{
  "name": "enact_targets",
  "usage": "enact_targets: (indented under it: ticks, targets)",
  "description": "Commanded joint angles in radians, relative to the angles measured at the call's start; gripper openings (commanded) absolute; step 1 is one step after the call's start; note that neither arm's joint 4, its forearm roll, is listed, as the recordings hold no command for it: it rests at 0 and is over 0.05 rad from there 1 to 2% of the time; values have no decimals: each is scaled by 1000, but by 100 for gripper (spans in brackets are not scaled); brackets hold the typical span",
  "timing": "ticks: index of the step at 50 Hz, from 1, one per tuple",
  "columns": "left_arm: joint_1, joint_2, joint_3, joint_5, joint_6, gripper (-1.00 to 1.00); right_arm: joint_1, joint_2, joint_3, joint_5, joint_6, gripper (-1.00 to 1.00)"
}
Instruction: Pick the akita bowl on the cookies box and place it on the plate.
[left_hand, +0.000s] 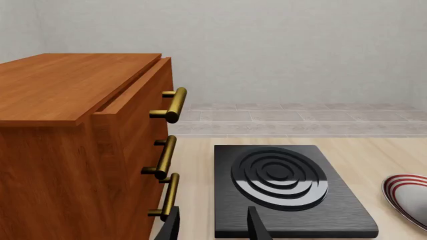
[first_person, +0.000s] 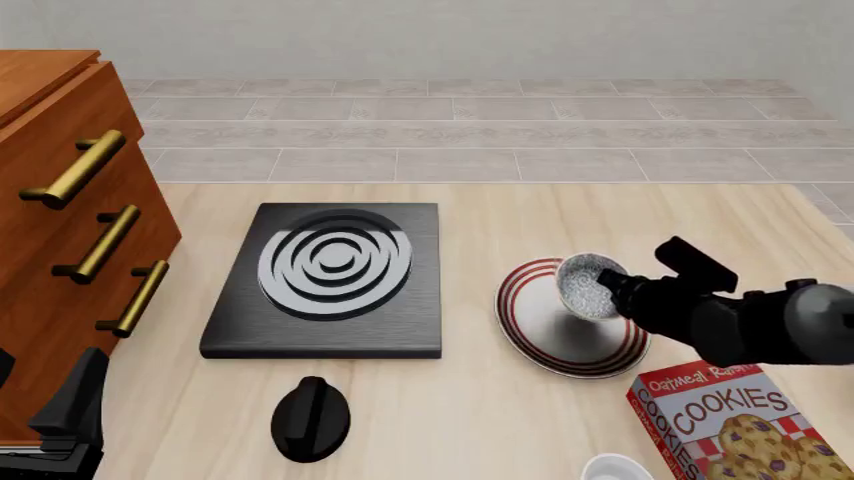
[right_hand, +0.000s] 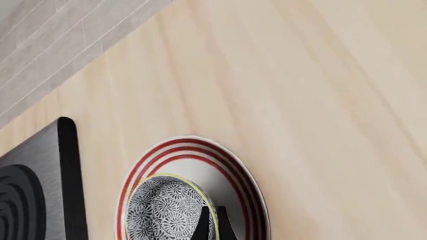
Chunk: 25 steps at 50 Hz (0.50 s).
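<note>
The akita bowl (first_person: 585, 284), speckled inside, hangs tilted just above the plate (first_person: 561, 338), a white disc with red rings. My right gripper (first_person: 618, 289) comes in from the right and is shut on the bowl's rim. In the right wrist view the thin fingers (right_hand: 202, 227) pinch the rim of the bowl (right_hand: 163, 210) over the plate (right_hand: 248, 190). The cookies box (first_person: 734, 420) lies at the front right with nothing on it. My left gripper (left_hand: 213, 227) is open and holds nothing, low at the front left beside the cabinet.
A black slab with grey rings (first_person: 327, 280) lies left of the plate, with a black knob (first_person: 310, 418) in front of it. A wooden cabinet with brass handles (first_person: 67, 200) fills the left side. A plain white round object (first_person: 617, 468) sits at the front edge.
</note>
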<state>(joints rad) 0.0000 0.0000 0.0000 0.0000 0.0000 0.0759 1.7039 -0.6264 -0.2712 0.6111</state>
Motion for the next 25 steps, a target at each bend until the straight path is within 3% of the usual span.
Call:
enact_targets:
  ticks: [1,25]
  targets:
    - [0,0,0,0,0,100,-2,7,-10,2,-5,-100]
    - [0,0,0,0,0,100,23,24,4,-26,8,-100]
